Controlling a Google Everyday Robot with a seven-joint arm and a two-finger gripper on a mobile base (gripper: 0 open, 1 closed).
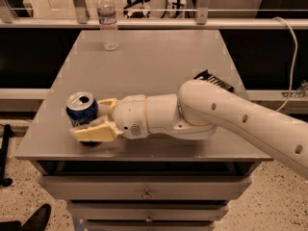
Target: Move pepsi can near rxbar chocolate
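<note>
The blue pepsi can (79, 110) stands upright at the front left of the grey table (159, 57). My gripper (89, 118) is open and reaches in from the right, with the can between its cream fingers (94, 133). One finger lies in front of the can and the other behind its right side. The rxbar chocolate (215, 80), a flat black wrapper, lies at the table's right side, partly hidden behind my white arm (211, 114).
A clear plastic water bottle (109, 20) stands at the back left of the table. Drawers (147, 194) sit under the tabletop. A railing (154, 23) runs behind the table. A white cable (291, 47) hangs at the right.
</note>
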